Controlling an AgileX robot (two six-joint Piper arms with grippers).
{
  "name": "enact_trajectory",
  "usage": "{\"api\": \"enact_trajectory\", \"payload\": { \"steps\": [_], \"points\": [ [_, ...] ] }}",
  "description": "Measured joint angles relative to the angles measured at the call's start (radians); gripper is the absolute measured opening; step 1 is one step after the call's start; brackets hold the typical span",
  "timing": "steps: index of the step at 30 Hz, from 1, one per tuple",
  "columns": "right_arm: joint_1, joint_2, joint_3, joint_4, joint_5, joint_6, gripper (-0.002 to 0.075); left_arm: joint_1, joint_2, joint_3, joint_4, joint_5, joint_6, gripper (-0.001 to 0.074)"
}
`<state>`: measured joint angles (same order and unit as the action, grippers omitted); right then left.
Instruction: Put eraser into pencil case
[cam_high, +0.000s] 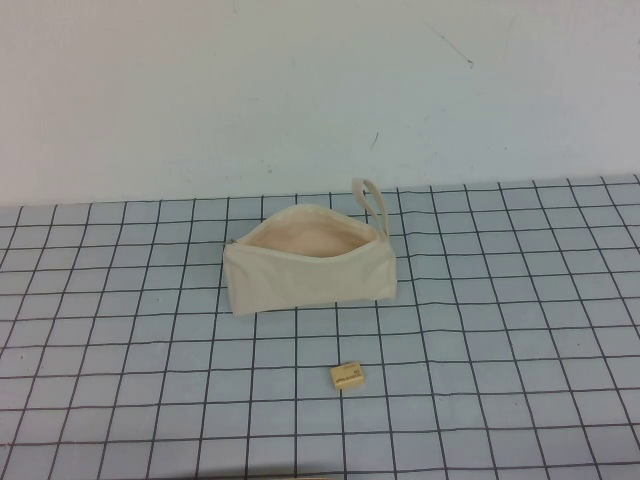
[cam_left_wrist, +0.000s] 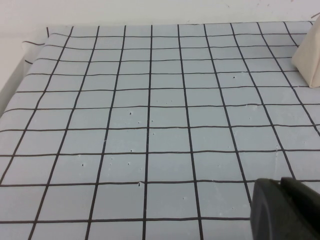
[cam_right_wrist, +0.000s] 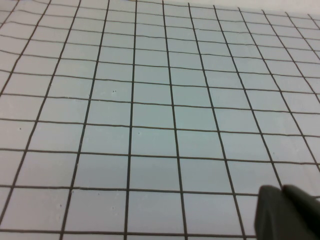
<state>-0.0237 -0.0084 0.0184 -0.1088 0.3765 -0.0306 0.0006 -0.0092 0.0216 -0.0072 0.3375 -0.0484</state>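
1. the pencil case (cam_high: 308, 265) stood on the gridded surface (cam_high: 520, 330) near the back wall, its zip mouth open upward, showing pale lining, its loop strap (cam_high: 370, 202) at the robot's right end.
2. the eraser (cam_high: 346, 374) lay flat on the surface nearer the robot, apart from the case.
3. the left gripper (cam_left_wrist: 285, 210) showed only as a dark edge in its wrist view, one end of the case in sight; whether its fingers were spread could not be told.
4. the right gripper (cam_right_wrist: 287, 212) showed likewise over bare grid; its fingers could not be judged either.
5. neither gripper appeared in the high view, and the eraser lay well apart from any fingers.
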Motion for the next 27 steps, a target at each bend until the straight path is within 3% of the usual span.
{"api": "enact_trajectory", "payload": {
  "steps": [19,22,27],
  "points": [
    [0.000,0.000,0.009,-0.021,-0.057,0.002,-0.0001,0.000,0.000,0.000,0.000,0.000,0.000,-0.0001],
    [0.000,0.000,0.011,-0.023,-0.228,0.004,-0.0001,0.000,0.000,0.000,0.000,0.000,0.000,-0.0001],
    [0.000,0.000,0.011,-0.035,-0.665,0.020,-0.0001,0.000,0.000,0.000,0.000,0.000,0.000,-0.0001]
  ]
}}
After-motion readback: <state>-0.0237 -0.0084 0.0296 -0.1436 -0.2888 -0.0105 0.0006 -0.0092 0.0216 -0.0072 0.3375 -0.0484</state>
